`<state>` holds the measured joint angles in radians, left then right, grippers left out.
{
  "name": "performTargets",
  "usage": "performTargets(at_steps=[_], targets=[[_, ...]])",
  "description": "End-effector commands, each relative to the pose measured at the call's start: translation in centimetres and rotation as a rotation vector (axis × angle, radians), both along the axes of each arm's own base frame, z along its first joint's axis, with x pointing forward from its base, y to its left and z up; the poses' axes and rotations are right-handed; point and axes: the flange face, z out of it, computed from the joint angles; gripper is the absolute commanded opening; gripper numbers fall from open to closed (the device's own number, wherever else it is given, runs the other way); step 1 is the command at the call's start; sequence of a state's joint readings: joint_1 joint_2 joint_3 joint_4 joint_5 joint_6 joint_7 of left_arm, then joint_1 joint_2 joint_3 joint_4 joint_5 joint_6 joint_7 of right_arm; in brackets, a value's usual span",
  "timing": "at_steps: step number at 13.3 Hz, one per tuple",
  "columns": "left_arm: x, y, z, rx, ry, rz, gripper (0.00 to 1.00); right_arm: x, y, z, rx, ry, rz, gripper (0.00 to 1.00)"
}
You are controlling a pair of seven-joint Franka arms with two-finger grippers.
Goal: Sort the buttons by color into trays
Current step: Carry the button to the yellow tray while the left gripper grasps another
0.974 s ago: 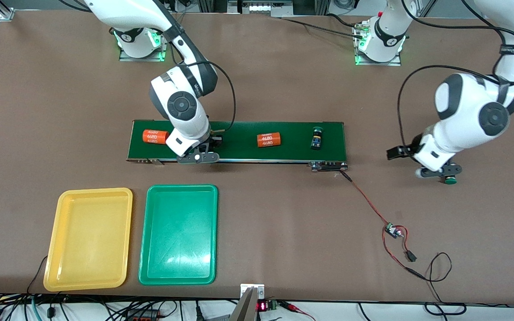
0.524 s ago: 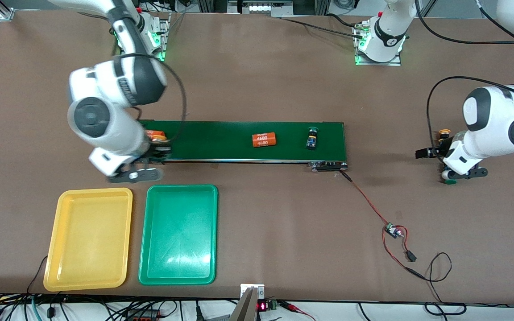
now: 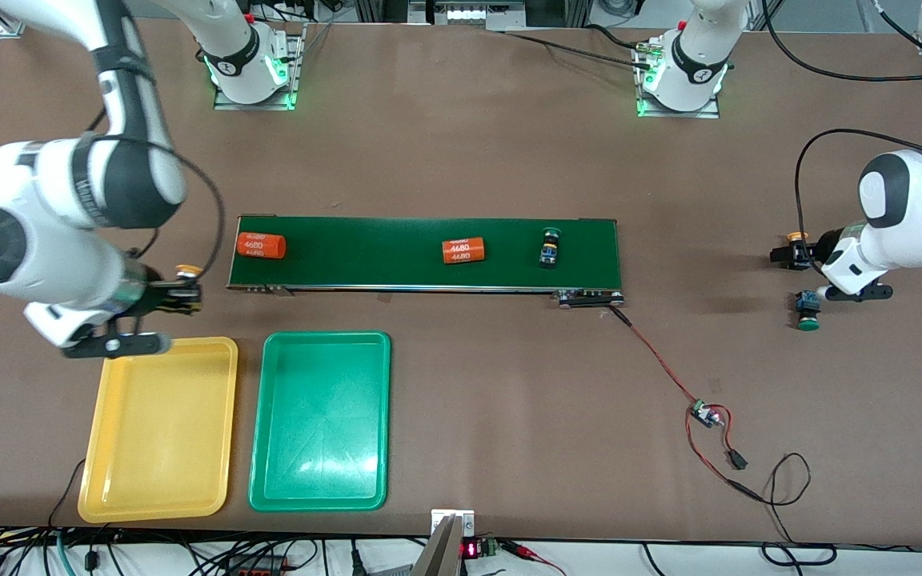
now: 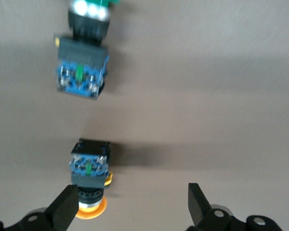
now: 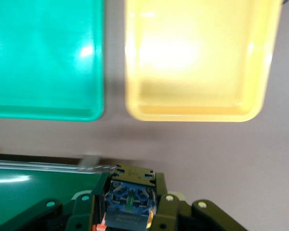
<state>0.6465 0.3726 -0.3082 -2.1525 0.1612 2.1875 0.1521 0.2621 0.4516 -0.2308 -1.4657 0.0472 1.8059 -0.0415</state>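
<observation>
- The right gripper (image 3: pixel 177 294) is clamped on a yellow-capped button (image 3: pixel 184 272), the blue-and-black body seated between the jaws in the right wrist view (image 5: pixel 130 198). It hangs well above the table, between the conveyor belt (image 3: pixel 429 252) and the yellow tray (image 3: pixel 158 428), close to that tray's rim — a carry position that suits a drop matched by cap colour.
- The left gripper (image 3: pixel 809 264) stands with jaws wide and holds nothing. It is low over the table at the left arm's end, well apart from the belt.
- In the left wrist view a second yellow-capped button (image 4: pixel 90 175) lies on its side close beside one finger (image 4: pixel 65 207), not between the pads. A green-capped button (image 4: pixel 82 72) lies on the table a little farther off. Judgement: the spread jaws suit an approach, not a fresh release.
- A second green-capped button (image 3: pixel 549 246) lies on the belt toward the left arm's end, lengthwise across it.
- Two orange cylinders — one (image 3: pixel 260 245) at the right arm's end of the belt, one (image 3: pixel 462 250) near its middle — also ride the belt; they are not sorting items.
- Yellow tray: no button in it.
- Green tray (image 3: pixel 321 420), just beside the yellow tray: no button in it.
- Judgement: no button is sorted yet; the held one is the first in hand.
</observation>
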Motion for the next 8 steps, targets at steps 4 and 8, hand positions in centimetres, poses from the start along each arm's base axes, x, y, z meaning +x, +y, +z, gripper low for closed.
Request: performTargets(at_steps=[4,8], targets=[[-1.2,1.7,-1.1,0.066,0.007,-0.119,1.00,4.4,-7.0,-2.9,0.071,-0.094,0.054,0.00],[-1.5,2.4,-3.2,0.064,-0.004,-0.133,1.00,6.2,-8.6,-7.4,0.073,-0.136,0.039,0.00]])
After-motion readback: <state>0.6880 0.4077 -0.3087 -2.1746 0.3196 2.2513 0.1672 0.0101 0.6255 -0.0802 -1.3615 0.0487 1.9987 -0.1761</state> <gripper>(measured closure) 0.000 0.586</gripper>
